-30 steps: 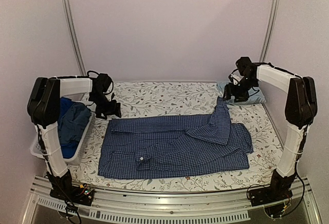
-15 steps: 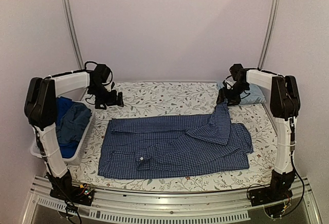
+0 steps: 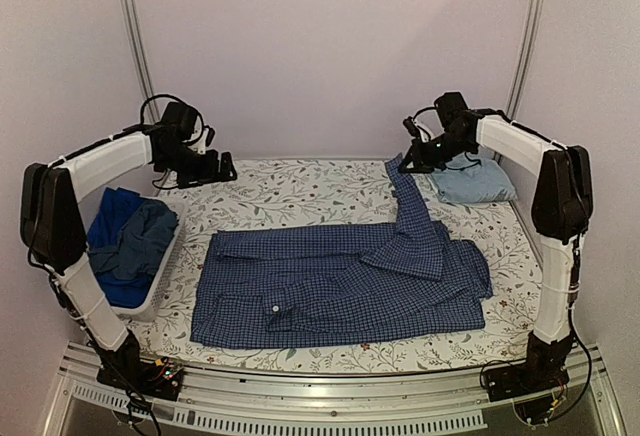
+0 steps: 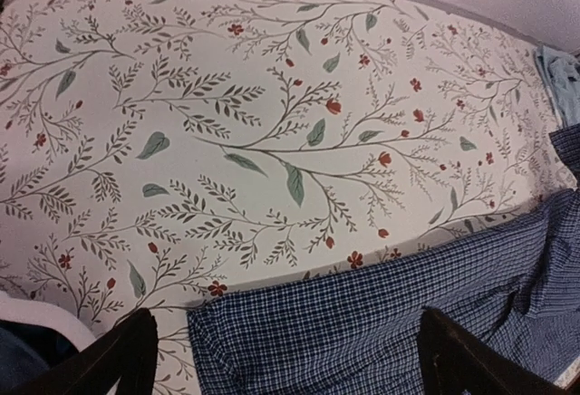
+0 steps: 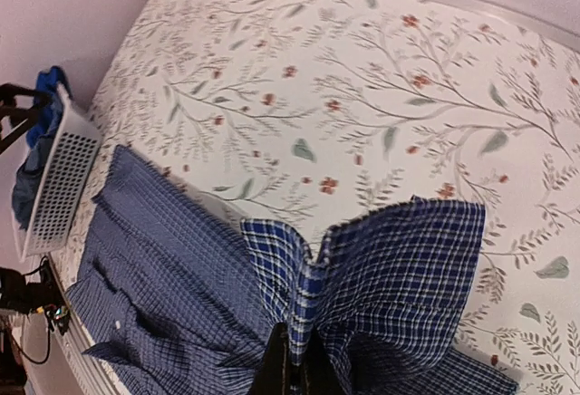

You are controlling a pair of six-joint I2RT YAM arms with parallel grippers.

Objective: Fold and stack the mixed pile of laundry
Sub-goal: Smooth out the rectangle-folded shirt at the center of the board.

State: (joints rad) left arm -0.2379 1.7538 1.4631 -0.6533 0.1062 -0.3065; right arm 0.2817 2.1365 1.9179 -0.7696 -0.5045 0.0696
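One sleeve (image 3: 408, 206) of the checked shirt (image 3: 330, 291), spread toward the table's (image 3: 300, 188) near edge, we held raised, our right gripper (image 3: 405, 164) clamped on it — likely to fold it inward; our left gripper (image 3: 224, 169) hovered, fingers apart.

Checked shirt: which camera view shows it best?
Top external: the whole checked shirt lies spread, one part held up by the right gripper. The right wrist shows the pinched fabric and part of the rest; the left wrist, only an edge.

Left gripper (image 3: 222, 169): jaws wide open, arm stretched forward, held high. Right gripper (image 3: 408, 163): pinched shut on checked shirt (image 5: 399, 259), arm extended.
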